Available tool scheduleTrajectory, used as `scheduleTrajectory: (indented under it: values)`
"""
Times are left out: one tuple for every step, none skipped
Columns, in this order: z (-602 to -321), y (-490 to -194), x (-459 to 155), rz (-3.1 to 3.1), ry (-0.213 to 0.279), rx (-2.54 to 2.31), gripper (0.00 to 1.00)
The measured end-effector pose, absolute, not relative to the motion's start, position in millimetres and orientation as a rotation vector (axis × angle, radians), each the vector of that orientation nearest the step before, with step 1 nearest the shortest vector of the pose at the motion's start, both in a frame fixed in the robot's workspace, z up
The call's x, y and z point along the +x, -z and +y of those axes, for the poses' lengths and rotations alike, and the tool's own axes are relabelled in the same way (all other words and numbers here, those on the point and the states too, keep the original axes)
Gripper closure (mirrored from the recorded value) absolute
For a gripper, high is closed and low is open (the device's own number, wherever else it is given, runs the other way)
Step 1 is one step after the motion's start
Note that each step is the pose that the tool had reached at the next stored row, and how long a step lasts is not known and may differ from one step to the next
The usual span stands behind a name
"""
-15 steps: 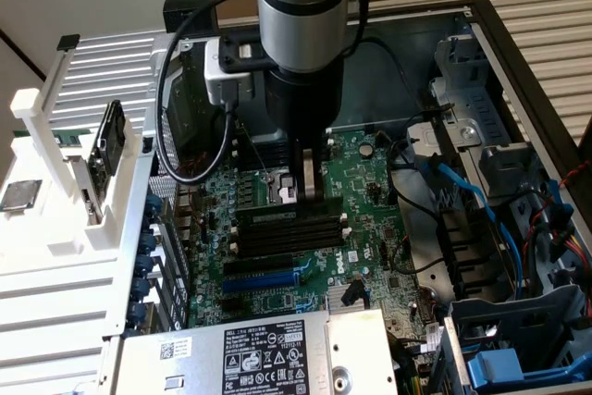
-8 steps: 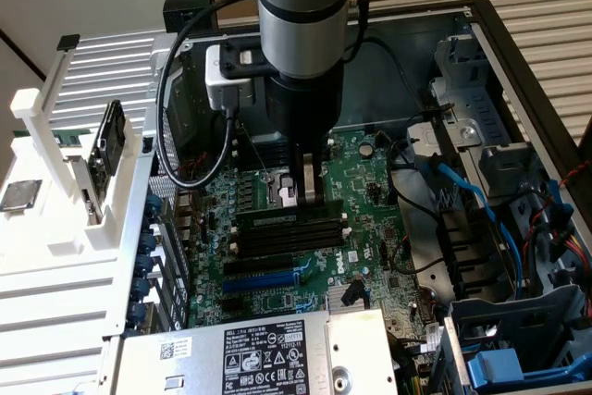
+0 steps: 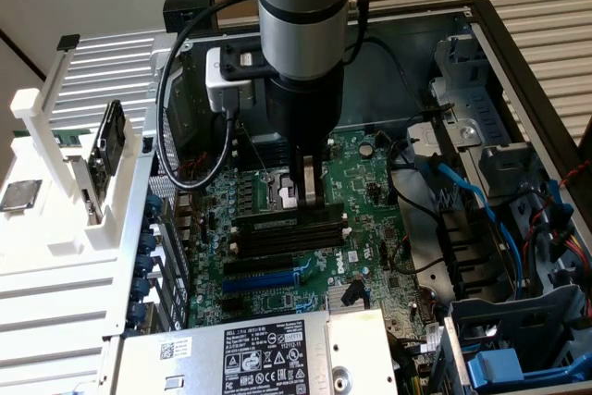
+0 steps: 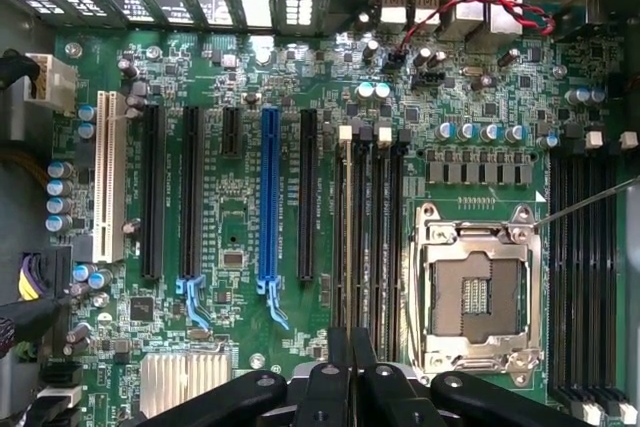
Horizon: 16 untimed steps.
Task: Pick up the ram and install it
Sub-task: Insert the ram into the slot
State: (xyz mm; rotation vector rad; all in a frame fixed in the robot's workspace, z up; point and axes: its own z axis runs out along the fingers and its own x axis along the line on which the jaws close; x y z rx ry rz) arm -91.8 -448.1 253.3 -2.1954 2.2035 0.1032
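Observation:
The ram [image 3: 277,223] is a long dark green stick standing on edge along the nearest of the black memory slots [image 3: 289,240] on the motherboard. My gripper [image 3: 309,203] comes straight down onto its top edge, nearer the end at the exterior view's right. In the wrist view the ram [image 4: 352,237] shows edge-on as a thin line running out from between the black fingers [image 4: 330,377]. The gripper [image 4: 350,342] is shut on that edge. Whether the stick is fully seated in the slot I cannot tell.
The CPU socket [image 4: 478,292] lies beside the slots, with a second bank of memory slots [image 4: 590,277] beyond it. A blue expansion slot [image 4: 268,197] and black ones lie on the other side. The power supply [image 3: 268,358], blue cables [image 3: 462,191] and drive cages crowd the case.

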Motion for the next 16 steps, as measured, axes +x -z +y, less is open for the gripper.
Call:
scheduleTrajectory:
  values:
    - [-448.1, -253.1, -91.8, 2.203, -0.101, -2.195, 0.88]
    - [-448.1, -253.0, -91.8, 2.202, -0.1, -2.194, 0.88]
    - [-448.0, -252.7, -91.8, 2.201, -0.098, -2.193, 0.88]
    - [-447.7, -252.2, -91.8, 2.2, -0.095, -2.192, 0.88]
    - [-447.6, -251.8, -91.8, 2.199, -0.092, -2.192, 0.88]
    - [-447.6, -251.7, -92.0, 2.199, -0.092, -2.192, 0.88]
    - [-447.7, -251.6, -92.0, 2.199, -0.091, -2.192, 0.88]
    - [-447.7, -251.3, -92.3, 2.199, -0.091, -2.192, 0.88]
    - [-447.7, -251.0, -92.4, 2.199, -0.091, -2.192, 0.88]
    - [-447.6, -250.1, -92.5, 2.199, -0.091, -2.192, 0.88]
    - [-447.3, -249.7, -92.6, 2.199, -0.09, -2.192, 0.88]
    - [-446.3, -248.6, -92.8, 2.199, -0.09, -2.191, 0.88]
    - [-445.7, -248.1, -92.8, 2.199, -0.09, -2.191, 0.88]
    - [-445.1, -247.8, -93.0, 2.199, -0.089, -2.191, 0.88]
    - [-444.4, -247.0, -93.8, 2.198, -0.088, -2.19, 0.88]
    - [-444.4, -246.9, -94.5, 2.198, -0.088, -2.19, 0.88]
